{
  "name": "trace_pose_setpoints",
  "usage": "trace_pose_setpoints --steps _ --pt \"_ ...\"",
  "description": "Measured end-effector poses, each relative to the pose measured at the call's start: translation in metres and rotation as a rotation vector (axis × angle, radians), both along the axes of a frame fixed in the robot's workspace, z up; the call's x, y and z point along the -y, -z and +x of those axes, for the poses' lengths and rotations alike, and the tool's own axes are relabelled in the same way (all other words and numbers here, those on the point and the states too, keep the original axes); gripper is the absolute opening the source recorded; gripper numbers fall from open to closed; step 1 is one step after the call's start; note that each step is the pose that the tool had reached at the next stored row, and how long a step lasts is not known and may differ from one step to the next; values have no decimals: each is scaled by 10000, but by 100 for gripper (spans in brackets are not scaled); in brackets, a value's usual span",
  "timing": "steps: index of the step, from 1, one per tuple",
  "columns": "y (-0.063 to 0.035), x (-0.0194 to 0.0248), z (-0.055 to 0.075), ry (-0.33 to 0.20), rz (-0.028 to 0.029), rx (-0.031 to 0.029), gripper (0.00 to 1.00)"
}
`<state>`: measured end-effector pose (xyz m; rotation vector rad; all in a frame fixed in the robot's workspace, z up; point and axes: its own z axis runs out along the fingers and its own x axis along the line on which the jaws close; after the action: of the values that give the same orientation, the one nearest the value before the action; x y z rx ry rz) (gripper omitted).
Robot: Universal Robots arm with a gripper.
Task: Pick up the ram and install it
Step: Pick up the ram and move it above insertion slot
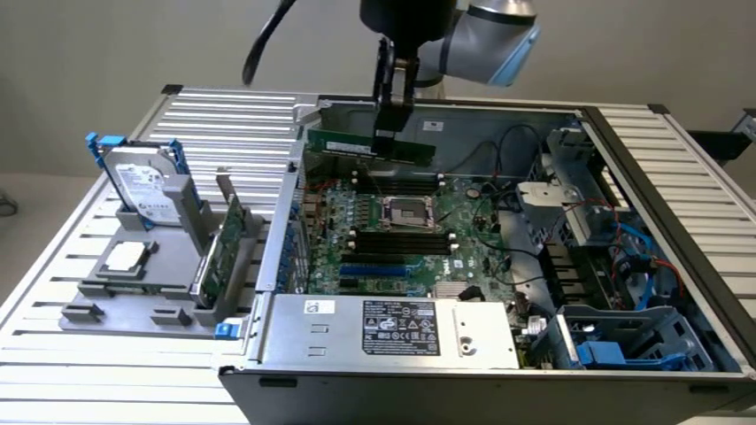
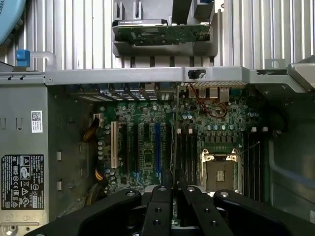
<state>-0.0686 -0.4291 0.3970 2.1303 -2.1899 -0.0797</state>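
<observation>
long thin green ram [image 1: 343, 142], gripped by end effector [image 1: 390, 149]

No wording can be read: the black label [image 1: 401, 328] and the white sticker [image 1: 320, 307] on the power supply [image 1: 296, 343] carry print too small to make out

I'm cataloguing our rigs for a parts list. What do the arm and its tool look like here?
The arm has a rounded silver-grey joint with a pale blue cap; a black cable loops beside it. The tool is black, with long narrow fingers carrying round screw heads.
</observation>
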Motion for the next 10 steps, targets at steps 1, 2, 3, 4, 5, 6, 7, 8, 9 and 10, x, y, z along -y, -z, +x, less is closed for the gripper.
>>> trace_pose_setpoints --steps 1,2,3,4,5,6,7,8,9,10 --pt "5 -13 20 -4 0 7 14" --pt "14 -28 38 -9 -3 16 14" --pt "25 -44 54 -16 -12 25 14" --pt "36 -60 69 -25 -27 34 14" --pt "47 -76 84 -33 -43 42 14" --pt "58 -92 99 -42 -61 51 14" --pt "69 -108 115 -52 -79 60 14" --pt "81 -124 130 -62 -96 70 14" --pt "92 -140 146 -71 -116 79 14" --pt "104 -155 160 -82 -134 87 14"
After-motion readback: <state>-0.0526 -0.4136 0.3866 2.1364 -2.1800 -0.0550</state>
